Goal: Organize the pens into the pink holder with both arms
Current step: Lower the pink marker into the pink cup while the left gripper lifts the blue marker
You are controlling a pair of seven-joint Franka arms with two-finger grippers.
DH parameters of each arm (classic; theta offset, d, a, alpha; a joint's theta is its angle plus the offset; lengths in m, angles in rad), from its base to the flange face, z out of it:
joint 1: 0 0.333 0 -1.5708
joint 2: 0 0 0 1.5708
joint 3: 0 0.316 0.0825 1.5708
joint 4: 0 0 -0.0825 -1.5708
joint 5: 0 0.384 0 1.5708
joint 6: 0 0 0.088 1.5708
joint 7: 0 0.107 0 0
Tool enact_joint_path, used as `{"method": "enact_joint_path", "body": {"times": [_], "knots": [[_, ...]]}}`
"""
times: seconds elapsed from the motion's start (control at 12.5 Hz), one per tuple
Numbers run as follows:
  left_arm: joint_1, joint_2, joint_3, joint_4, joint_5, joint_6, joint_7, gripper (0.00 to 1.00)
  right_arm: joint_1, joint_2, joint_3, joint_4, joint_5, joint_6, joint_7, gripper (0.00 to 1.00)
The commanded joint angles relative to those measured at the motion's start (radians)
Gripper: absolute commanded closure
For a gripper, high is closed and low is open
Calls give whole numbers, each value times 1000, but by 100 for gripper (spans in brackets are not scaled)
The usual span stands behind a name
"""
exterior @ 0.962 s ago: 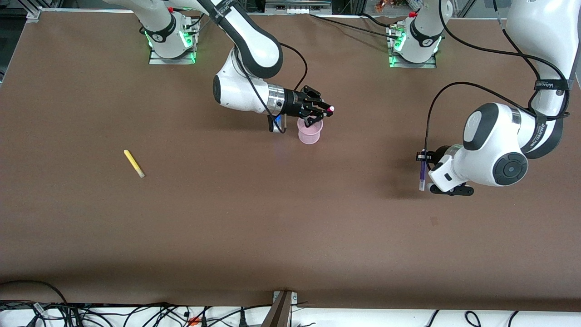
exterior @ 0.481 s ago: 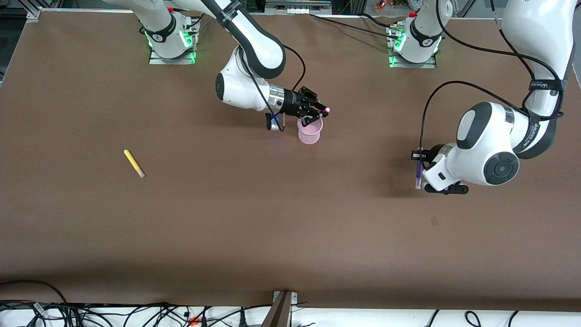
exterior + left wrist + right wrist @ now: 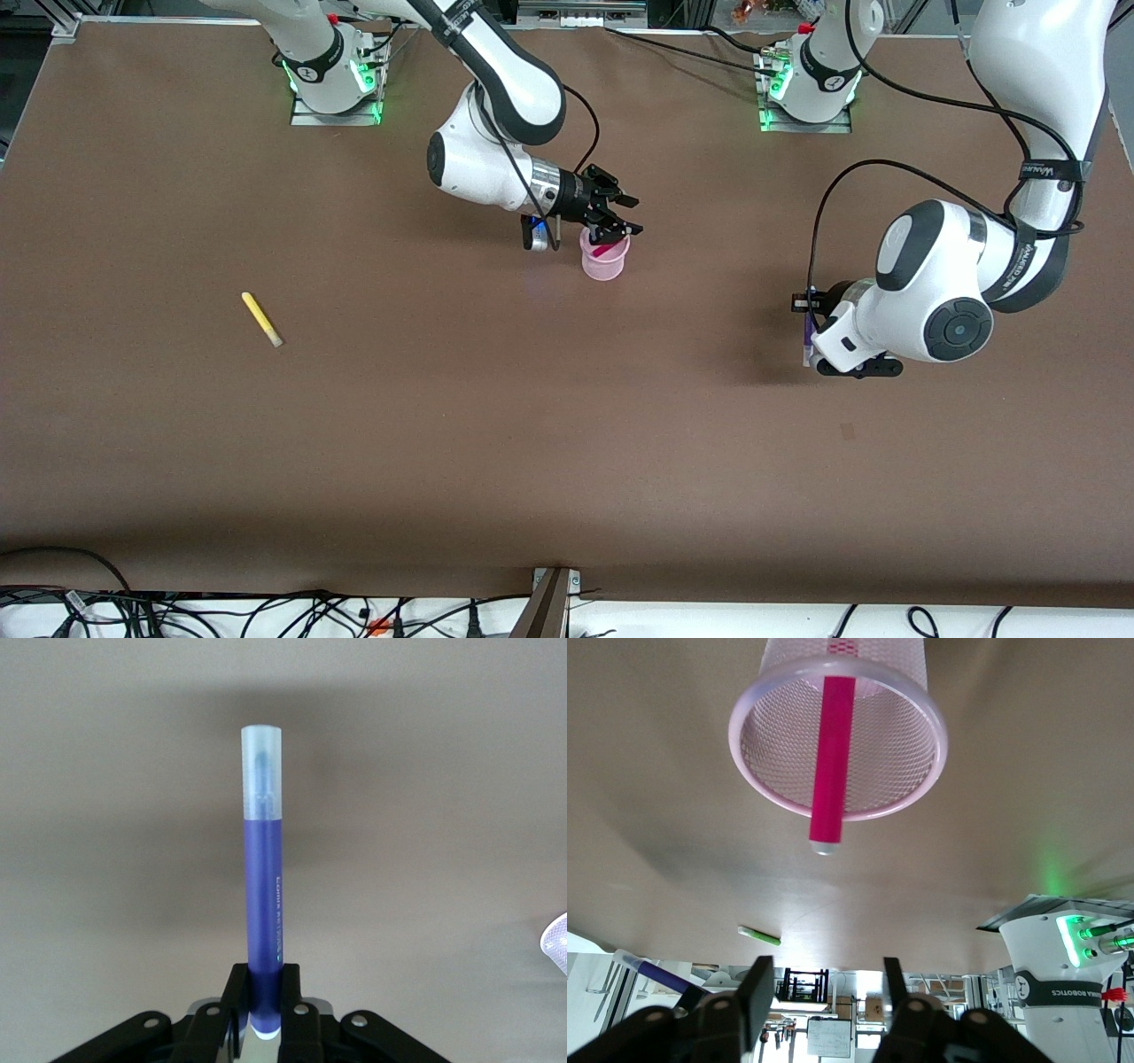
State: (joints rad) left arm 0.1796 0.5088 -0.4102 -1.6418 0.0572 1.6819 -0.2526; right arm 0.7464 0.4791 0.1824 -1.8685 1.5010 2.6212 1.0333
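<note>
Yellow pen (image 3: 261, 319) lies loose on the table, well apart from both grippers; right gripper (image 3: 617, 228) has let go above the pink holder (image 3: 605, 257), magenta pen (image 3: 831, 762) inside, so lift straight up; left gripper (image 3: 808, 306) clamps purple pen (image 3: 264, 912), keep it vertical over the rim

A wide brown table (image 3: 496, 425) fills the view, its surface matte and evenly lit, with soft dark shadows on it. Along the edge nearest the front camera runs a white strip (image 3: 709, 620) strewn with tangled black cables (image 3: 266, 611), and a metal bracket (image 3: 554, 589) sits at its middle. Metal framing (image 3: 580, 11) lines the table's edge by the bases.
</note>
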Motion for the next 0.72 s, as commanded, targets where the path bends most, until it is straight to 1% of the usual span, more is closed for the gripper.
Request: {"method": "enact_joint_path", "body": {"times": [0.0,0.08,0.24,0.32,0.48,0.56,0.64], "knots": [[-6,16,2,39,-17,-31,-13,100,11,-26,-4,-4,19,20,-9,1],[-9,16,2,39,-19,-33,-20,100,10,-40,-11,-6,13,20,2,1],[-35,16,2,40,-22,-47,-89,100,10,-57,-61,-6,-19,19,8,1],[-52,17,1,40,-40,-48,-137,100,10,-66,-89,-6,-51,17,17,1],[-52,40,2,43,-173,-48,-206,100,10,-112,-138,-37,-123,-7,62,1],[-49,51,4,43,-233,-50,-244,100,10,-129,-171,-44,-189,-82,64,1],[-52,57,4,43,-285,-50,-298,100,10,-135,-219,-38,-276,-205,67,1]]}}
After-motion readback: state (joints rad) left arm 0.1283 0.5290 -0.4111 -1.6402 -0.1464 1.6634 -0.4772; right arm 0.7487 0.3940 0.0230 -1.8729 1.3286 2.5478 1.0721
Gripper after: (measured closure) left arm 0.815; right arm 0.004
